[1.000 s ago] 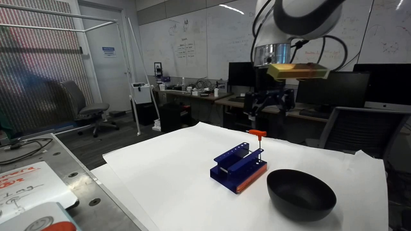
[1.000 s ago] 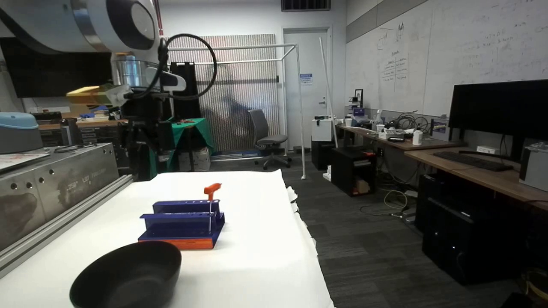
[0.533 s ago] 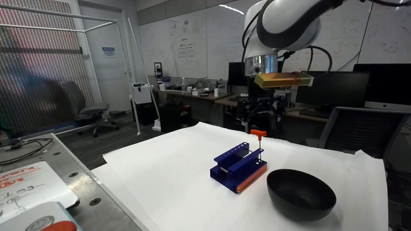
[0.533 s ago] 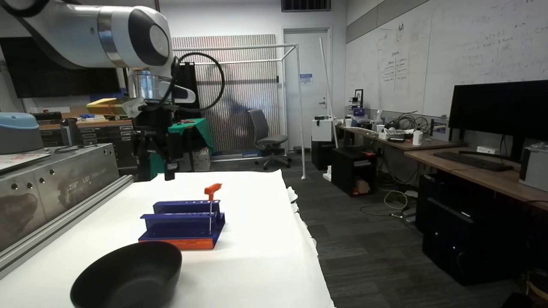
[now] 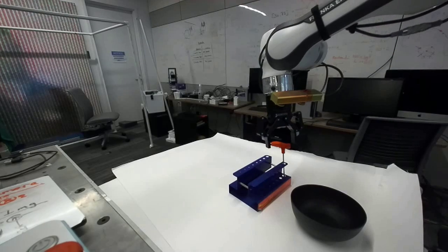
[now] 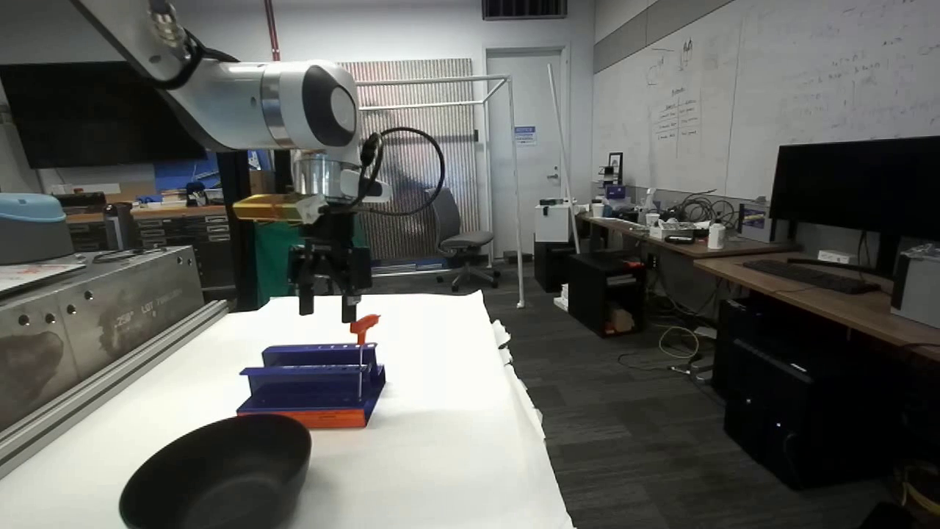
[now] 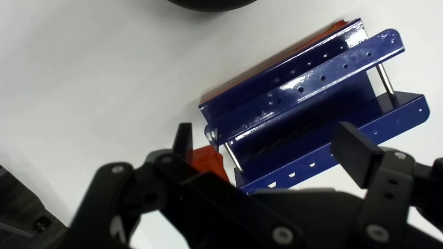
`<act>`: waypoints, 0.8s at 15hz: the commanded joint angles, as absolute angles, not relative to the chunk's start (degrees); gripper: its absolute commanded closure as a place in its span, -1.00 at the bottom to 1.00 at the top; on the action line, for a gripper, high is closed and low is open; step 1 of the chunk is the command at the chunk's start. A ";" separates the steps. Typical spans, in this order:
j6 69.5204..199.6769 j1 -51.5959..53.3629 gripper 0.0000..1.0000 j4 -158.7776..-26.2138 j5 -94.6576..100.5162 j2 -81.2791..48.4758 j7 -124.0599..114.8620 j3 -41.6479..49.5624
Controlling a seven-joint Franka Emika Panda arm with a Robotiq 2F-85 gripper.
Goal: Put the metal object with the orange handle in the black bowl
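Since the orange-handled tool (image 5: 282, 149) looks light and stiff, the spread, empty end effector (image 6: 328, 309) should pinch its handle (image 6: 364, 324).

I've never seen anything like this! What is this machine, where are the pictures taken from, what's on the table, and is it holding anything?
That white machine is a robot arm. Its black tool works like a hand; the two fingers are spread apart, holding nothing. Two pictures were taken from different spots outside the robot, and the third from its wrist, looking down. On the white-covered table sit a blue rack and a black bowl. A metal rod with an orange handle stands upright in the rack.
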State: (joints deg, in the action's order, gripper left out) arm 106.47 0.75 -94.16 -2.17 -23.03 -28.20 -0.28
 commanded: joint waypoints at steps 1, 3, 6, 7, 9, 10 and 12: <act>101.00 0.59 -1.00 -85.62 -4.12 -28.45 -25.28 0.93; 99.20 0.30 -1.00 -84.84 -3.69 -28.77 -23.92 1.49; 97.77 0.14 -0.32 -83.42 -3.44 -29.60 -22.81 2.00; 97.32 0.11 -0.13 -83.04 -3.39 -29.86 -22.57 2.11; 96.87 0.02 0.20 -82.42 -3.50 -30.47 -22.14 2.26; 96.77 -0.02 0.33 -82.14 -3.55 -30.74 -22.08 2.31; 96.31 -0.15 0.64 -81.45 -3.74 -31.73 -22.07 2.36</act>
State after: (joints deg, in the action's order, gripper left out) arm 98.70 -0.05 -85.20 -2.65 -29.36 -23.49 1.83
